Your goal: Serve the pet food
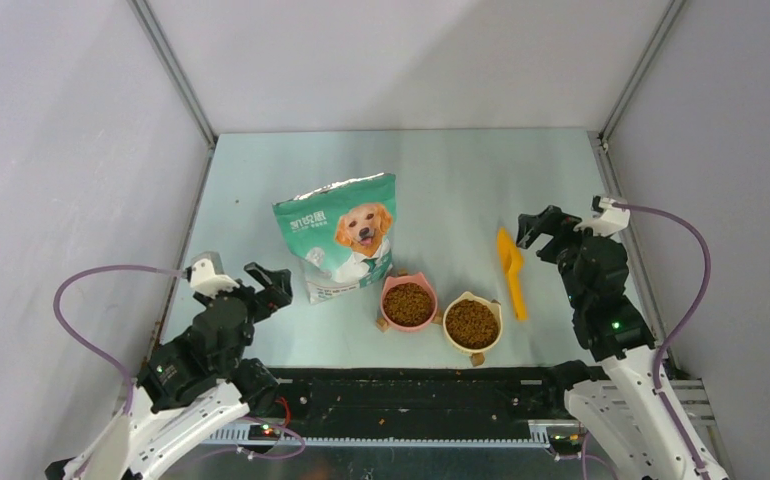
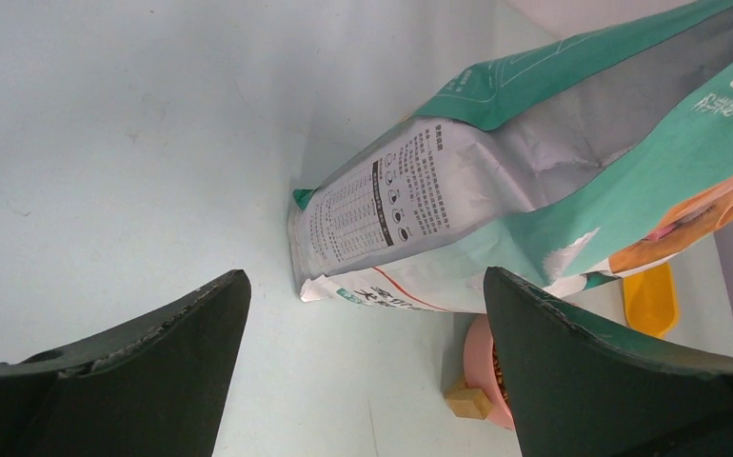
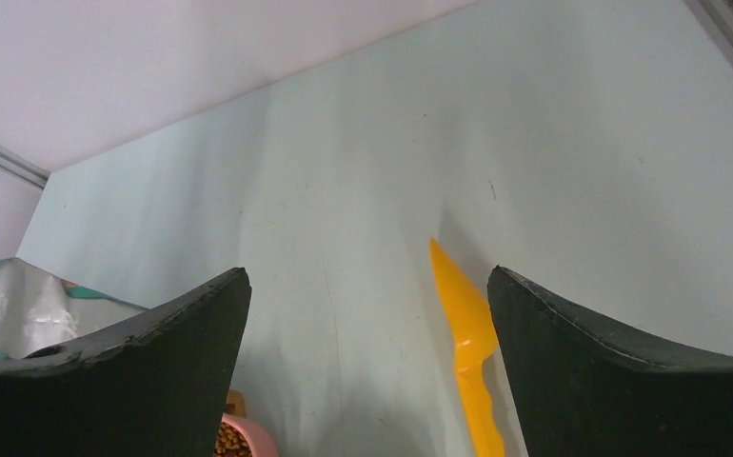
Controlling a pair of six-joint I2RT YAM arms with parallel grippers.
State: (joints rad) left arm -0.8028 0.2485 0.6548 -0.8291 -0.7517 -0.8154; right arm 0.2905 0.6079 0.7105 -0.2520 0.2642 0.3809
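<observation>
Dark-brown pet food (image 1: 409, 302) fills the pink bowl (image 1: 392, 307), and more of it (image 1: 472, 322) fills the yellow bowl (image 1: 457, 343) beside it. The green-white dog bag (image 1: 339, 237) stands upright behind the bowls and shows close in the left wrist view (image 2: 496, 181). The orange scoop (image 1: 510, 270) lies flat right of the bowls, empty, and shows in the right wrist view (image 3: 469, 343). My left gripper (image 1: 270, 284) is open and empty, left of the bag. My right gripper (image 1: 535, 227) is open and empty, just right of the scoop.
Grey enclosure walls stand on three sides of the pale green table (image 1: 461, 180). A black rail (image 1: 411, 392) runs along the near edge with a few stray pellets on it. Small tan blocks (image 2: 468, 400) sit under the bowls.
</observation>
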